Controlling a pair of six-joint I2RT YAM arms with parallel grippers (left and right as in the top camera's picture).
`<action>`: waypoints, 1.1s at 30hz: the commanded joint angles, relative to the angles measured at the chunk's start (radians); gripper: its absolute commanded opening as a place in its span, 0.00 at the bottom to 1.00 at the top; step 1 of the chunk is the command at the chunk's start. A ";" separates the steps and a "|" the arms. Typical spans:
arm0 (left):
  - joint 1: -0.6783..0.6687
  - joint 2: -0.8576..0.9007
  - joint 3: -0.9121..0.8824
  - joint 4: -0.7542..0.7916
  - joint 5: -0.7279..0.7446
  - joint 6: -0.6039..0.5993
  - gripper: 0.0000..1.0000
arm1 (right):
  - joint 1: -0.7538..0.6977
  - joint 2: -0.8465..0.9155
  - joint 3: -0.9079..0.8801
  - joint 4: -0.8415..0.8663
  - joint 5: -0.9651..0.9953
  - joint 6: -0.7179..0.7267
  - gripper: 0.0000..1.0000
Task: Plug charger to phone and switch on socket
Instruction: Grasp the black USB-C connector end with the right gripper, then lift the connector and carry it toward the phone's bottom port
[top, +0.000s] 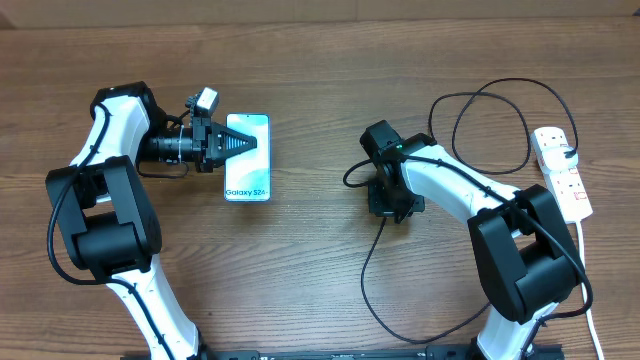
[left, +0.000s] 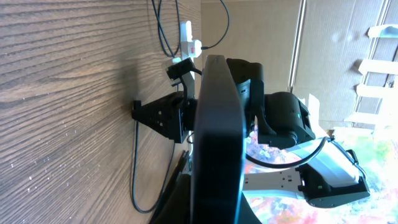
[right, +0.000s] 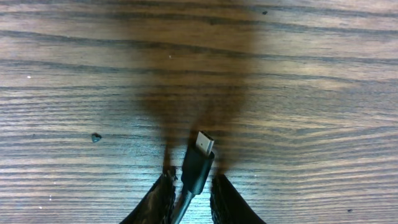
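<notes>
The phone (top: 248, 170) has a light blue screen that faces up. My left gripper (top: 236, 143) reaches over its left edge and is shut on it. In the left wrist view the phone (left: 217, 130) shows edge-on as a dark slab running up from the jaws. The charger's small plug tip (right: 199, 163) lies on the wood between the fingers of my right gripper (right: 194, 191), with a thin gap on each side. That right gripper (top: 386, 208) is low over the table's middle. The black cable (top: 366, 272) loops round to the white socket (top: 562, 172) at the right edge.
The charger cable makes a wide loop (top: 492, 100) behind the right arm. The socket (left: 187, 36) shows far off in the left wrist view, with the right arm (left: 273, 118) in front of it. The socket's white cord (top: 590, 300) runs down the right side.
</notes>
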 joint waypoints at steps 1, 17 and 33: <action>0.004 -0.023 0.017 0.000 0.045 -0.011 0.04 | 0.002 0.008 -0.031 -0.002 -0.017 -0.011 0.20; 0.004 -0.023 0.017 0.000 0.185 0.015 0.05 | -0.023 0.008 -0.047 0.039 -0.079 -0.020 0.04; -0.010 -0.064 0.013 -0.074 0.250 0.129 0.04 | -0.097 -0.224 -0.024 0.040 -0.796 -0.435 0.04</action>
